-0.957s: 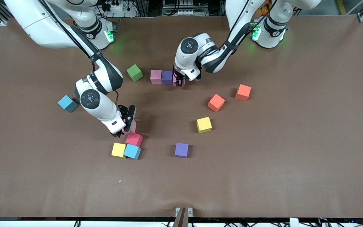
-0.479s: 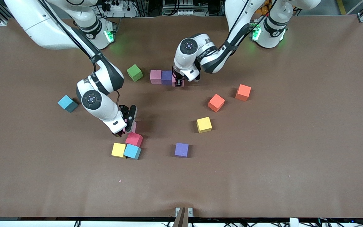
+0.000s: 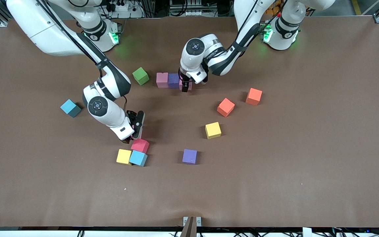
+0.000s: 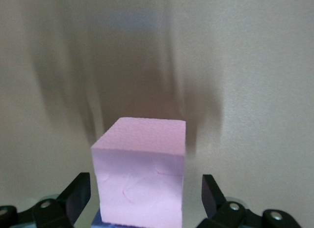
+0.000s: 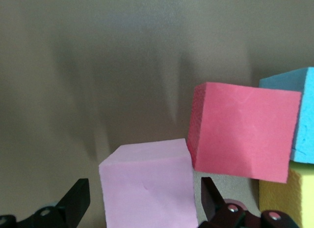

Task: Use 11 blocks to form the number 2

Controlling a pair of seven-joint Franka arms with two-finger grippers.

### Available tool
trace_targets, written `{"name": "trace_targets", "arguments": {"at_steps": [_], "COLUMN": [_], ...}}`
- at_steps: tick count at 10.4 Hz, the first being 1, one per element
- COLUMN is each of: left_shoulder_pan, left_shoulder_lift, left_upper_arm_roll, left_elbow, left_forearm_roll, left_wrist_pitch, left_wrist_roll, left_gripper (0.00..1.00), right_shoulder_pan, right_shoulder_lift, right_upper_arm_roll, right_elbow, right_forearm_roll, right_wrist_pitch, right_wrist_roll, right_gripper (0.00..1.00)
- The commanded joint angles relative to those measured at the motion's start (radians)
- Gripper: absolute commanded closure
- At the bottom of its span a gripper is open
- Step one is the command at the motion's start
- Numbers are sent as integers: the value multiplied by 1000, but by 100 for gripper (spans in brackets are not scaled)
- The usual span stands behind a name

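Left gripper (image 3: 186, 86) fingers straddle a pink cube (image 4: 140, 176) beside the purple cube (image 3: 174, 80), apparently open; right gripper (image 3: 133, 131) fingers likewise straddle another pink cube (image 5: 149, 184).

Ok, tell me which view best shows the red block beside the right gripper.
The right wrist view: the red block fills it, touching a pink block. The front view shows it small by the right gripper. The left wrist view misses it.

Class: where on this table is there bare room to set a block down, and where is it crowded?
Free: the brown table toward the left arm's end, past the orange cubes; also the strip nearer the camera than the purple cube. Crowded: around the right gripper, by the red cube, yellow cube and blue cube.
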Motion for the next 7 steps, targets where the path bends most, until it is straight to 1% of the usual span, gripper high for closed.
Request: {"name": "trace_targets", "arguments": {"at_steps": [1,2,3,4,6,7], "left_shoulder_pan": [-1,0,3,29,98,144], "left_shoulder_lift": [-79,-99,-115,-138,-180,-177], "left_upper_arm_roll": [9,9,10,10,10,10], "left_elbow": [1,10,19,22,22,28], "left_forearm_roll": [16,16,16,20,33,41], "left_wrist_pitch": [-81,-112,-152,-188,-245,-252], "left_wrist_roll": [-16,-15,-12,2,101,187], "left_gripper": [0,0,0,0,0,0], "right_shoulder_pan": [-11,-14,-20,-26,-37,-37], "right_shoulder_lift": [8,7,-13,-60,-85,-111], "right_upper_arm_roll": [9,6,6,6,12,12], "right_elbow": [0,-2,-31,-63,-65,-66], "right_forearm_roll": [-17,-17,-19,-19,-11,-8], "right_wrist_pitch": [8,8,10,14,-4,-7], "right_wrist_roll": [18,18,15,12,19,28], "right_gripper": [47,61,70,82,83,83]}}
